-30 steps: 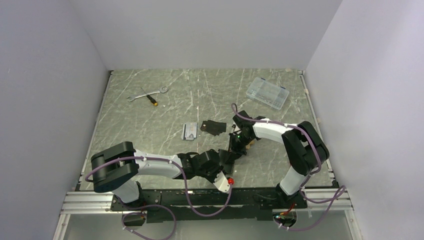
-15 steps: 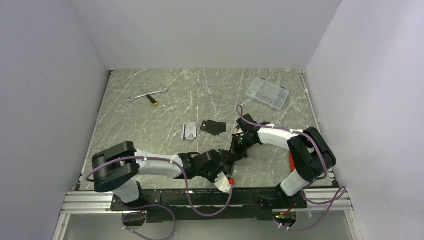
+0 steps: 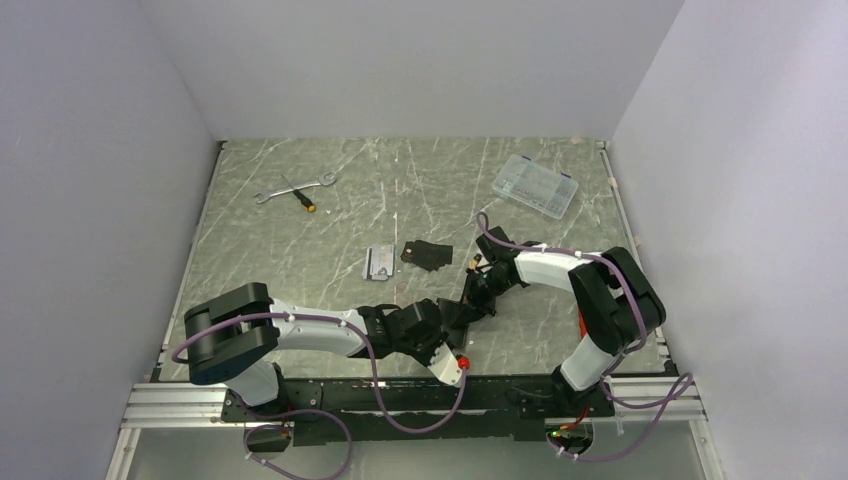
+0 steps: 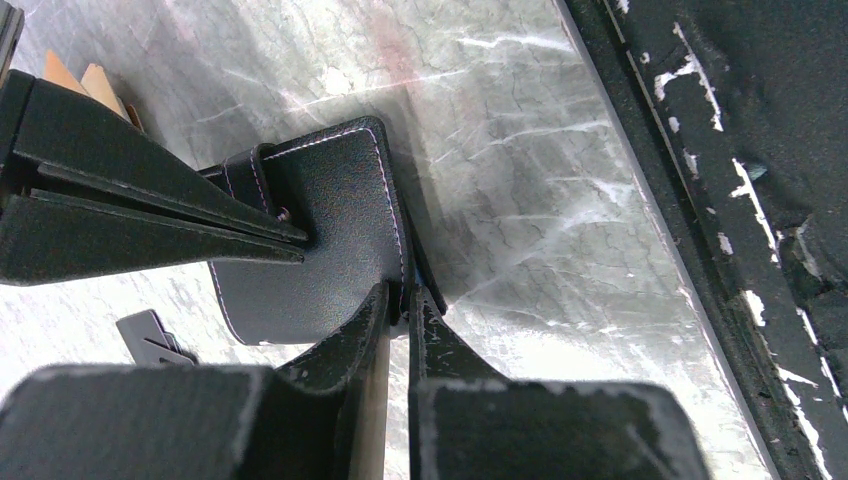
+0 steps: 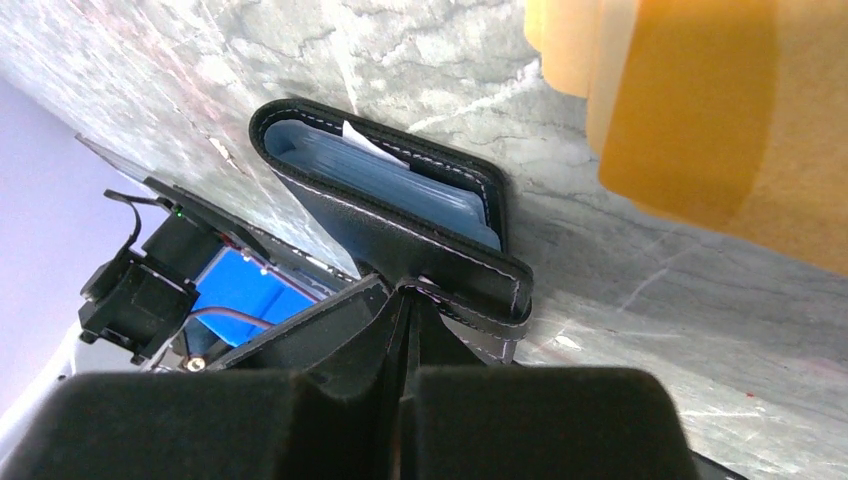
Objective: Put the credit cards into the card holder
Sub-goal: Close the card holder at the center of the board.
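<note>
Left wrist: left pincer (image 4: 405, 302), nearly closed, pinches the small black stitched folding card holder (image 4: 330, 200); right pincer (image 5: 406, 295), fully closed, clamps its tab (image 5: 482, 313), orange-tan plastic cards (image 5: 690, 120) beyond.

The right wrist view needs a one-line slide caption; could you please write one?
Right gripper shut on the black card holder, blue-grey sleeves showing inside, blurred orange-tan credit cards beyond.

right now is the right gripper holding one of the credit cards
No, the right gripper is shut on the edge of the black card holder, while the orange credit cards sit apart from its fingers.
</note>
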{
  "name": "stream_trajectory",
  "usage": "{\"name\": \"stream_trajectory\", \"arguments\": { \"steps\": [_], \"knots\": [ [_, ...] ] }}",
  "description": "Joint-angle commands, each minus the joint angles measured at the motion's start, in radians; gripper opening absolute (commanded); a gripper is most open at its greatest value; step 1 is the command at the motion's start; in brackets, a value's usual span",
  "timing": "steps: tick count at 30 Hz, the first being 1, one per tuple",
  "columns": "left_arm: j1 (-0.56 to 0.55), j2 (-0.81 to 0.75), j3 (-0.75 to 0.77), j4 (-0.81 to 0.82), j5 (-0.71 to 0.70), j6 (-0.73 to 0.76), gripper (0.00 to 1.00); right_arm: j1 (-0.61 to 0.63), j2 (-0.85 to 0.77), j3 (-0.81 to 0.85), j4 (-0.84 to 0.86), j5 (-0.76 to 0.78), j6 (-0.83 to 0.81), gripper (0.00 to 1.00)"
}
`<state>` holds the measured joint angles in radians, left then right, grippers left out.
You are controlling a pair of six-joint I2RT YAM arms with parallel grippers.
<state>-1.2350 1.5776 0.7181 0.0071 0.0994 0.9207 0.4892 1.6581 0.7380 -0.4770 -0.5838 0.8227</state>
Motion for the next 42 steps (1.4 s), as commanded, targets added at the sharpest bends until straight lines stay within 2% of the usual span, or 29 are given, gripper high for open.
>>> {"name": "stream_trajectory", "arguments": {
  "steps": [1, 9, 14, 21, 26, 30, 32, 35, 42],
  "knots": [
    [0.0, 0.059, -0.028, -0.125, -0.01, -0.021, 0.0, 0.002, 0.136, -0.079, -0.188, 0.422, -0.06, 0.0],
    [-0.001, 0.066, -0.022, -0.136, -0.009, -0.021, 0.0, 0.062, 0.141, -0.104, -0.185, 0.517, 0.013, 0.0],
    [0.0, 0.067, -0.024, -0.137, -0.009, -0.021, 0.0, 0.066, 0.101, -0.129, -0.145, 0.478, 0.052, 0.0],
    [0.001, 0.067, -0.026, -0.137, -0.017, -0.019, 0.0, 0.077, -0.009, 0.111, -0.22, 0.42, 0.022, 0.0],
    [0.002, 0.071, -0.029, -0.13, -0.021, -0.016, 0.0, 0.115, -0.033, 0.235, -0.286, 0.382, 0.019, 0.14],
    [0.003, 0.071, -0.029, -0.13, -0.021, -0.014, 0.0, 0.141, -0.057, 0.274, -0.302, 0.345, 0.023, 0.24],
    [0.003, 0.073, -0.029, -0.13, -0.019, -0.013, 0.0, 0.155, -0.067, 0.287, -0.301, 0.317, 0.03, 0.35],
    [0.005, 0.072, -0.029, -0.132, -0.015, -0.013, 0.0, 0.179, -0.092, 0.341, -0.352, 0.346, 0.038, 0.38],
    [0.005, 0.069, -0.025, -0.135, -0.011, -0.015, 0.0, 0.182, -0.117, 0.388, -0.555, 0.535, 0.008, 0.45]
  ]
}}
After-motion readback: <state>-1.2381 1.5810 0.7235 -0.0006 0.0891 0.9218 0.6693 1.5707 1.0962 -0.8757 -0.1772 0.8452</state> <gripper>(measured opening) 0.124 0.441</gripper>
